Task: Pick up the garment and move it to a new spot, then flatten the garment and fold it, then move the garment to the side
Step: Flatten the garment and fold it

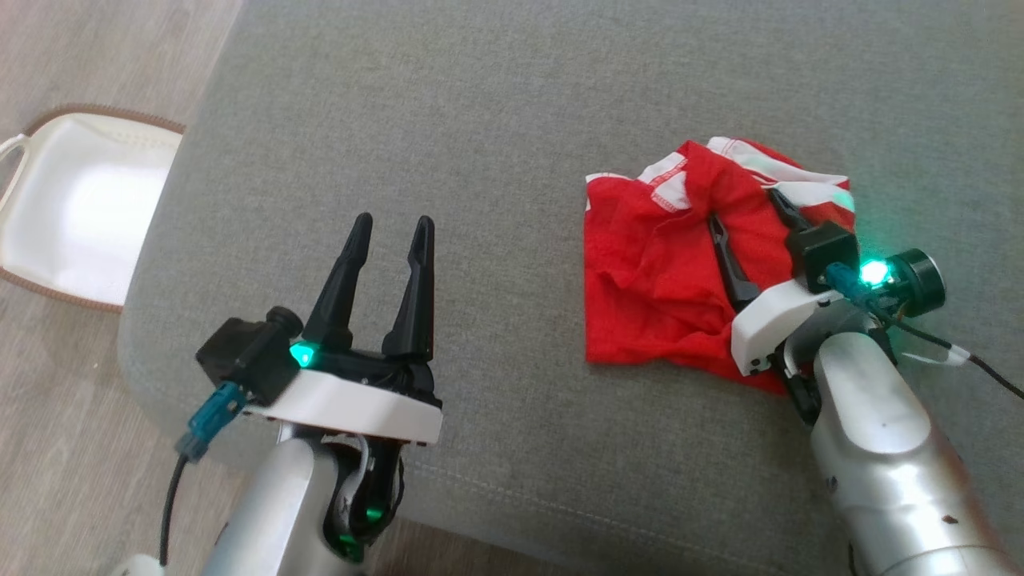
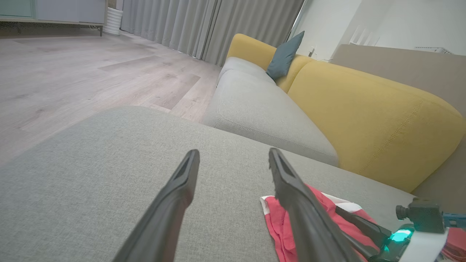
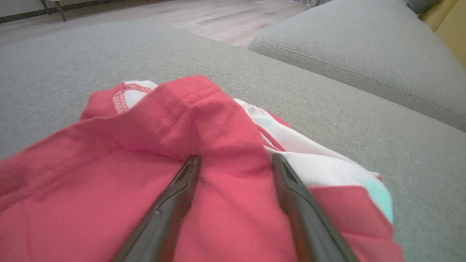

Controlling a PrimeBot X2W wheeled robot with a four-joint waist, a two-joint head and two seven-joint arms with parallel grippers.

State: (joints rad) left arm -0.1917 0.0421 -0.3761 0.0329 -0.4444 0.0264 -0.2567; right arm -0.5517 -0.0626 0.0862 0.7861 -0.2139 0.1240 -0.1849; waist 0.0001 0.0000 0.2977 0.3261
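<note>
So the red garment (image 1: 648, 272) with the white trim is lying folded into a rough square on the right half of the big grey cushion (image 1: 480, 120). It's a bit wrinkled but fairly flat, with a white-edged bit poking up at its far side. The right gripper (image 1: 744, 208) is sitting right on top of it with its two dark fingers standing wide apart, so it's not pinching anything. The tips are just resting on the cloth, with a fold of red fabric humping up between them. The right wrist camera is looking straight along those fingers at that fold, with the white part off to one side. The left gripper (image 1: 394, 220) is hanging over bare cushion, well apart from the garment, and its fingers are gaping open too with nothing between them. Off the cushion's left edge a white basket (image 1: 80, 208) with a brown rim is sitting on the wooden floor (image 1: 48, 448). Further back a yellow sofa (image 2: 364, 109) is showing, with a teal pillow (image 2: 284, 58) leaning on it.
</note>
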